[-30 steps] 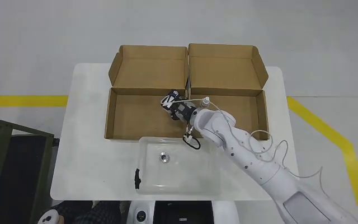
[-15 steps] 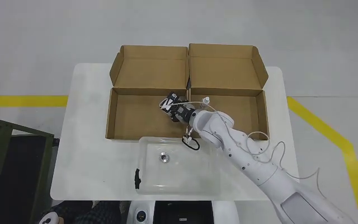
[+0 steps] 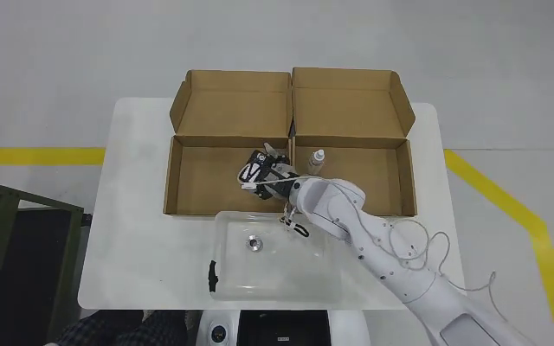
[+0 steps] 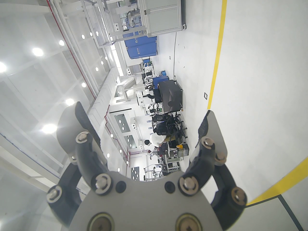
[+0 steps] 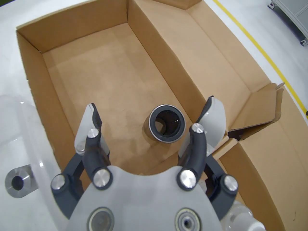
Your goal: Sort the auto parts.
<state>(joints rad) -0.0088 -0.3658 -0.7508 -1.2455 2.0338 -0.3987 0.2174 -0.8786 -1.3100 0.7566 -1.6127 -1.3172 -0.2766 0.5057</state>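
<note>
Resting in box (image 5: 72, 29), ring (image 5: 167, 127), bore facing spread right tool (image 5: 152, 104)

Right gripper (image 3: 254, 169) shifted left and slightly nearer robot, farther over left box (image 3: 203, 177) (forearm swung along).

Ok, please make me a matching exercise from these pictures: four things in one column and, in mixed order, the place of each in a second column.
Things:
1. black ring-shaped part
2. silver metal block with a round hole
3. small white bottle-shaped part
4. right gripper

Places:
a. in the right brown cardboard box
b. open, above the black ring
c. in the clear plastic tray
d. on the floor of the left brown cardboard box

Pairs: 1-d, 2-c, 3-a, 4-b.
</note>
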